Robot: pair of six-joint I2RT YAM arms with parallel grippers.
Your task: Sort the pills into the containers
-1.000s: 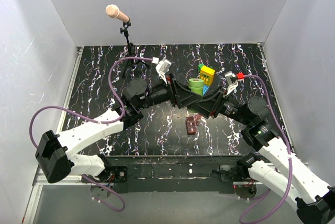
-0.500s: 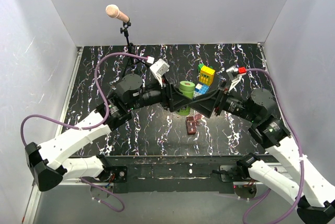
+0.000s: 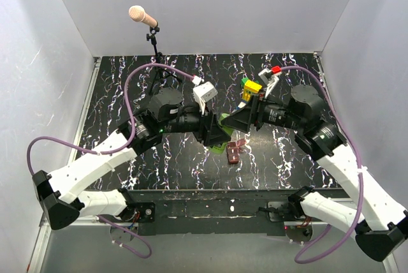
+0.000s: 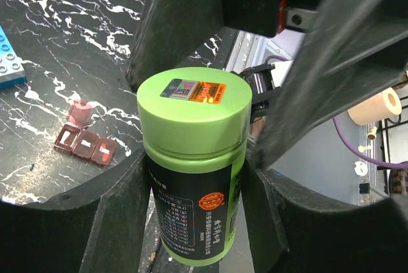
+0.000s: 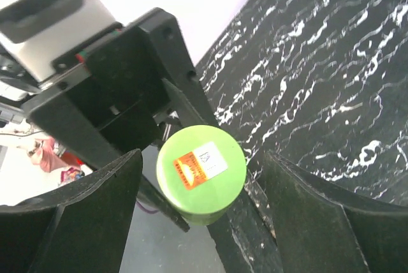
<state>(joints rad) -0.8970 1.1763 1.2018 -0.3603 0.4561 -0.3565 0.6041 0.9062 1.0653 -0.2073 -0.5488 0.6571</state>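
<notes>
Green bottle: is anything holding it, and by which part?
The left arm's jaws clamp the green bottle by its labelled body, just below the cap. The right arm's jaws stand open.

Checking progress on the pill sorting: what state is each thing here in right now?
bottle: cap on, clamped in the left gripper.
left gripper: shut on the bottle.
right gripper: open, straddling the cap without touching it.
box: lying on the table, lid open, compartments showing.
brick stack: standing on the table, untouched.
</notes>
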